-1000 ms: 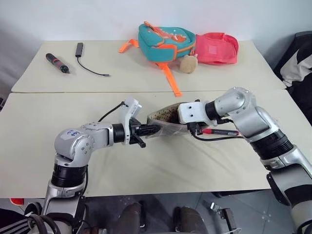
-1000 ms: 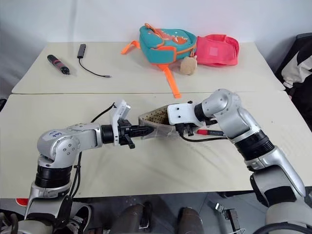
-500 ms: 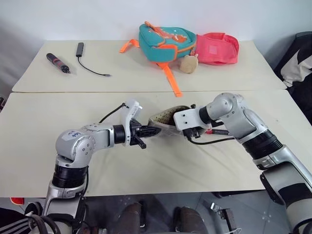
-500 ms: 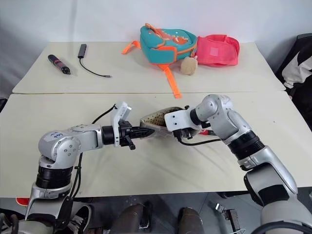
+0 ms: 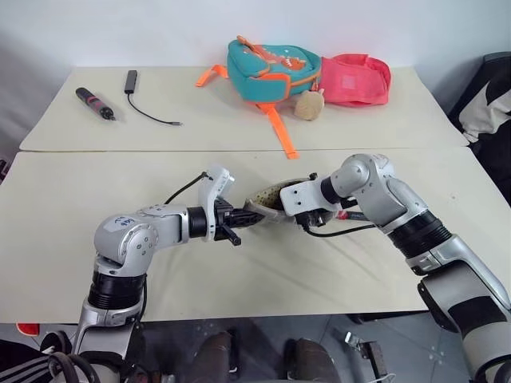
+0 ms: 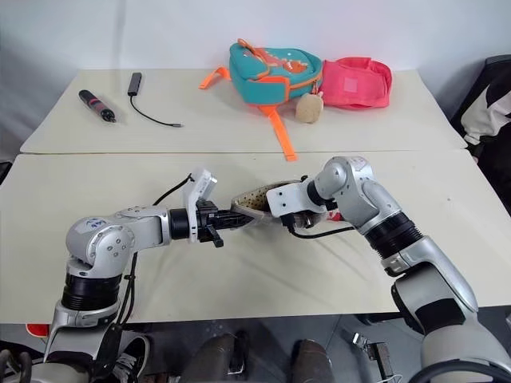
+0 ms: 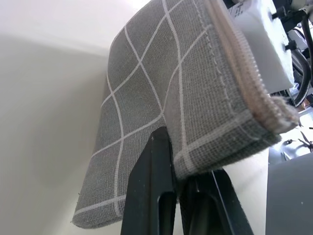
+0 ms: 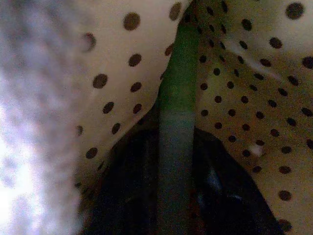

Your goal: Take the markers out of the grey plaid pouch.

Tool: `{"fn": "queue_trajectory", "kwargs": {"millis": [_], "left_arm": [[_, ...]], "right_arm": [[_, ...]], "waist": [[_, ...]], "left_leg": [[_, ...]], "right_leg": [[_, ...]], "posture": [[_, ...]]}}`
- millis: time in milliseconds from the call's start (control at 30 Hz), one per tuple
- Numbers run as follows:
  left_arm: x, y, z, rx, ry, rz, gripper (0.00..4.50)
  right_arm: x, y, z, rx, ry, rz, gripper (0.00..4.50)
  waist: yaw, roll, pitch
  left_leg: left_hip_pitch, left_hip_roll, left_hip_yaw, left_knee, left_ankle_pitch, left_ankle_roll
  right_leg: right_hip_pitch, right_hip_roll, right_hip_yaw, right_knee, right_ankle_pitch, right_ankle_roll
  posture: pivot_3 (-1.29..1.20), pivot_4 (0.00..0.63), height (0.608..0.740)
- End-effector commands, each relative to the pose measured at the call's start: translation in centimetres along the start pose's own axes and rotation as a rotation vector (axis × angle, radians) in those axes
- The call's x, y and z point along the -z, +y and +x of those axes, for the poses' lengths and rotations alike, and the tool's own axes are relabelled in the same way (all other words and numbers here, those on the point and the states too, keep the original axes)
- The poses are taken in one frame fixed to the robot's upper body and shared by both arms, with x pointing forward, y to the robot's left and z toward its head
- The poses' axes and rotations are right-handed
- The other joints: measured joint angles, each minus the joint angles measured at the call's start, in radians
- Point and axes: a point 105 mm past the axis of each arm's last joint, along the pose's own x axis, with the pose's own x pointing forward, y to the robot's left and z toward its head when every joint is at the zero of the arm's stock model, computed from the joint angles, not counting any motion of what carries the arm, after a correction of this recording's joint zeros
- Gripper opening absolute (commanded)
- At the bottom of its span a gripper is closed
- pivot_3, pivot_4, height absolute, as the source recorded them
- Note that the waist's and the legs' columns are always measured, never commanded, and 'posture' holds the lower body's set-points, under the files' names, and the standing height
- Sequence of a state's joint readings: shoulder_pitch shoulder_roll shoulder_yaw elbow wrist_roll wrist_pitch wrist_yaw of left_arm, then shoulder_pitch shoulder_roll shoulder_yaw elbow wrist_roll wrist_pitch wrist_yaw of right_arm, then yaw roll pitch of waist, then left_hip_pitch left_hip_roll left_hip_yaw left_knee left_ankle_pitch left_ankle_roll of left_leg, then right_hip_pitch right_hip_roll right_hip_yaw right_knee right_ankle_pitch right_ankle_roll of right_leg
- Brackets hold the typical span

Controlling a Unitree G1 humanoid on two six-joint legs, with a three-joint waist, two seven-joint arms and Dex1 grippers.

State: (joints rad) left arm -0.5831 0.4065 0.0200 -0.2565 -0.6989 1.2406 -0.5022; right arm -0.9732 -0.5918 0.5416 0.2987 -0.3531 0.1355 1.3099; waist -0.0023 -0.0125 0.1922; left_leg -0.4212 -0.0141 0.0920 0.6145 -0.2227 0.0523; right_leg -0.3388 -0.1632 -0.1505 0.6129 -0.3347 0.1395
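L gripper [image 5: 242, 220] is clamped shut on the near end of the grey plaid pouch [image 7: 161, 112]; in the L wrist view both black fingers [image 7: 154, 196] pinch the fabric edge, zipper seam curling above them. Pouch is lifted off the table [image 5: 319, 271], mouth gaping upward, tan dotted lining [image 8: 234, 88] showing.

R gripper [image 6: 289, 221] is tipped down into that mouth, directly opposite the L one, pouch between them. R wrist view looks inside: green marker [image 8: 176, 127] runs lengthwise between the R fingers, lining all round it. Fingers look part-open on either side of the barrel; can't tell if they actually press on it.

Red marker [image 5: 357, 215] lies on the table just behind the R gripper, outside the pouch, partly hidden by the R forearm and its black cable.

Far from both grippers, on the rear table: teal backpack [image 5: 267, 68] w/ orange straps, pink bag [image 5: 359, 78] touching its R side, dark red-banded pen-like tool [image 5: 94, 103] and a small black cable dongle [image 5: 132, 84] at far L.
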Motion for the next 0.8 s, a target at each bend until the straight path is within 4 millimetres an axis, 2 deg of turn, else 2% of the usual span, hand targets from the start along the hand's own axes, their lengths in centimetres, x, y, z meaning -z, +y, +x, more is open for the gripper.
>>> {"fn": "queue_trajectory", "kwargs": {"millis": [33, 233, 333, 467, 633, 800], "left_arm": [[-1.1, -0.8, -0.2, 0.034, -0.043, 0.029, 0.0], [-1.2, -0.9, -0.2, 0.038, -0.046, 0.026, 0.0], [-1.2, -0.9, -0.2, 0.037, -0.047, 0.023, 0.0], [-1.2, -0.9, -0.2, 0.036, -0.047, 0.023, 0.0], [-1.1, -0.9, -0.2, 0.032, -0.048, 0.023, 0.0], [-1.2, -0.4, -0.3, -0.002, -0.048, 0.041, 0.0]], "right_arm": [[0.8, 0.9, 0.6, -0.033, 0.028, 0.024, 2.4], [0.6, 1.1, 1.0, -0.052, 0.022, 0.018, 2.4], [0.7, 1.2, 1.0, -0.06, 0.021, 0.034, 1.8], [0.8, 1.0, 0.9, -0.046, 0.024, 0.027, 0.48], [-0.5, -0.3, -0.4, 0.022, -0.037, 0.018, 0.42], [-2.9, -1.4, -3.9, 0.081, -0.171, 0.042, 0.42]], "waist": [[0.0, 0.0, 0.0], [-0.001, 0.0, 0.0], [-0.001, 0.0, 0.0], [-0.001, 0.0, 0.0], [-0.001, 0.0, 0.0], [0.001, 0.0, 0.0]], "left_leg": [[0.0, 0.0, 0.0, 0.0, 0.0, 0.0], [0.0, 0.0, 0.0, 0.0, 0.0, 0.0], [0.0, 0.0, 0.0, 0.0, 0.0, 0.0], [0.0, 0.0, 0.0, 0.0, 0.0, 0.0], [0.0, 0.0, 0.0, 0.0, 0.0, 0.0], [-0.001, 0.0, 0.0, 0.0, 0.0, 0.0]], "right_leg": [[0.0, 0.0, 0.0, 0.0, 0.0, 0.0], [0.0, 0.0, 0.0, 0.0, 0.0, 0.0], [0.0, 0.0, 0.0, 0.0, 0.0, 0.0], [0.0, 0.0, 0.0, 0.0, 0.0, 0.0], [0.0, 0.0, 0.0, 0.0, 0.0, 0.0], [-0.001, 0.0, 0.0, 0.0, 0.0, 0.0]], "posture": [[0.0, 0.15, 0.74], [0.0, 0.15, 0.74], [0.0, 0.15, 0.74], [0.0, 0.15, 0.74], [0.0, 0.15, 0.74], [0.0, 0.15, 0.74]]}}
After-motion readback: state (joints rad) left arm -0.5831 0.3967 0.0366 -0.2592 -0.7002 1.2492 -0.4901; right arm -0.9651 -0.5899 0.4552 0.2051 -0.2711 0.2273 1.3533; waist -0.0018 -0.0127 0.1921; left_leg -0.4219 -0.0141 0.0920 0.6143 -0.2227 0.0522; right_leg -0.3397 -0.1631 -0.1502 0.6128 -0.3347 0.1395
